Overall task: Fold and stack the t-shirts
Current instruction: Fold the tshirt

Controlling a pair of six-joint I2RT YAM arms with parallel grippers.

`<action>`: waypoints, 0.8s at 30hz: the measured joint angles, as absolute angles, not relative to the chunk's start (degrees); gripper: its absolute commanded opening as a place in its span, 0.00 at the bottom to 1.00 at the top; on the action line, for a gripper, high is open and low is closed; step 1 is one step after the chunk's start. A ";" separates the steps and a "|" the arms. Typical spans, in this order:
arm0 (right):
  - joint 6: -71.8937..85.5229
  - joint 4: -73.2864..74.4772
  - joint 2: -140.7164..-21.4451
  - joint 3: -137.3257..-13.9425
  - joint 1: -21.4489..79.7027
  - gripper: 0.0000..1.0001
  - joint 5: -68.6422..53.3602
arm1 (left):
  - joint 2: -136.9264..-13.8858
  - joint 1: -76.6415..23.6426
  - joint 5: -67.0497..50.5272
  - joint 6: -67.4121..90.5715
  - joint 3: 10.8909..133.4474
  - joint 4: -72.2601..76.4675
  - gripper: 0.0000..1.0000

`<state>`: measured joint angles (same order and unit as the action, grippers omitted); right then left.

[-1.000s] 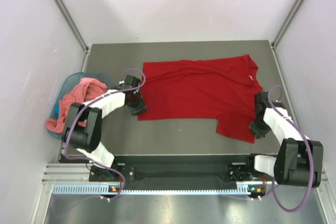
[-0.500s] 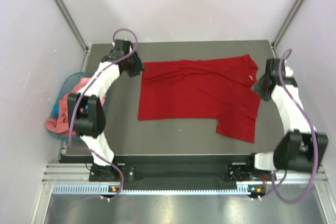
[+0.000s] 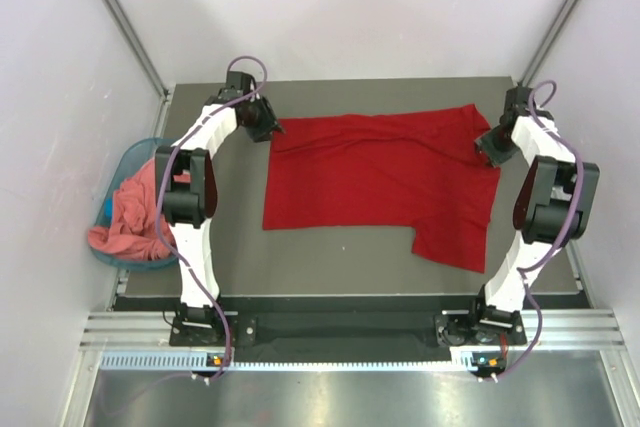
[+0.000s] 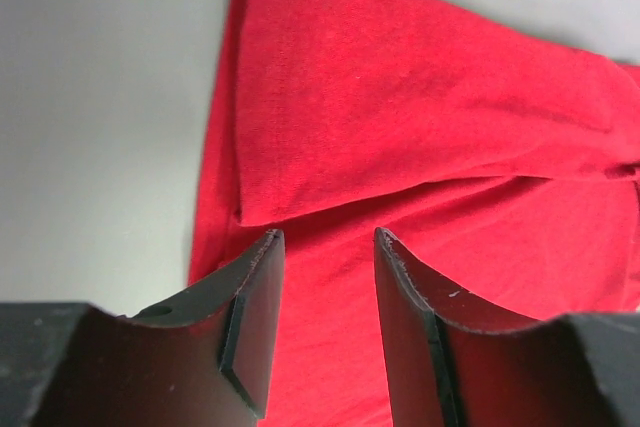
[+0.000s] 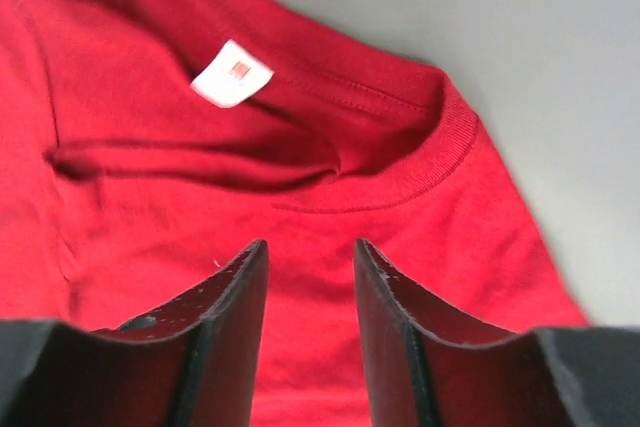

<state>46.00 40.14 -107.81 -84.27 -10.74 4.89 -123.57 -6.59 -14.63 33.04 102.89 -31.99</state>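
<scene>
Dark grey surface (image 3: 340, 257), pale walls round it. Red t-shirt (image 3: 380, 177) lay spread flat mid-surface, long axis running left-right (collar end to the right, hem end to the left), with one sleeve reaching toward the near edge at right. Neck label (image 5: 231, 74) showed just inside the collar. Left end effector (image 3: 268, 130) hovered at the far-left hem corner, jaws apart, only cloth below the gap. Right end effector (image 3: 490, 142) sat over the far-right collar and shoulder, jaws likewise apart, gripping nothing. Each arm was at its own end, so neither was nearer; the bulk of the shirt lay nearward from both. Likely call: pinch both far corners, fold toward the near edge. Salmon-pink t-shirt (image 3: 130, 212) was bunched in teal basket (image 3: 128, 157), off the surface's left side, well apart.
</scene>
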 measured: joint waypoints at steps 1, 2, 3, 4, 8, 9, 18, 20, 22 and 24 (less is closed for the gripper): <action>47.72 40.18 -108.77 -84.47 -11.05 0.42 4.14 | -123.68 -6.63 -14.92 33.04 103.07 -31.97 0.46; 49.91 40.14 -109.80 -84.62 -11.22 0.43 3.33 | -123.70 -6.63 -15.25 33.04 103.09 -31.86 0.46; 51.53 40.27 -110.61 -84.88 -11.38 0.43 2.72 | -123.70 -6.63 -15.44 33.04 103.13 -31.75 0.46; 53.10 40.27 -111.37 -85.25 -11.42 0.44 2.02 | -123.70 -6.63 -15.53 33.04 103.20 -31.59 0.46; 57.84 40.21 -114.65 -88.31 -11.25 0.44 -0.16 | -123.70 -6.63 -15.62 32.93 103.20 -31.20 0.46; 59.46 40.16 -116.03 -89.84 -11.09 0.45 -0.67 | -123.70 -6.63 -15.62 32.86 103.20 -31.18 0.46; 64.62 40.18 -121.23 -93.54 -10.68 0.41 -1.61 | -124.01 -6.63 -17.67 32.80 103.22 -28.93 0.46; 64.73 40.14 -122.17 -93.82 -10.68 0.32 -1.87 | -124.40 -6.63 -17.82 32.80 103.26 -28.47 0.46; 63.99 40.42 -122.32 -93.82 -10.68 0.22 -1.93 | -125.03 -6.68 -17.80 32.71 103.28 -28.42 0.46; 61.95 40.27 -122.32 -93.82 -10.68 0.10 -1.91 | -125.54 -6.68 -17.74 32.49 103.28 -28.47 0.46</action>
<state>61.95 40.27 -122.32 -93.82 -10.68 -1.91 -125.54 -6.68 -17.74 32.49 103.28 -28.47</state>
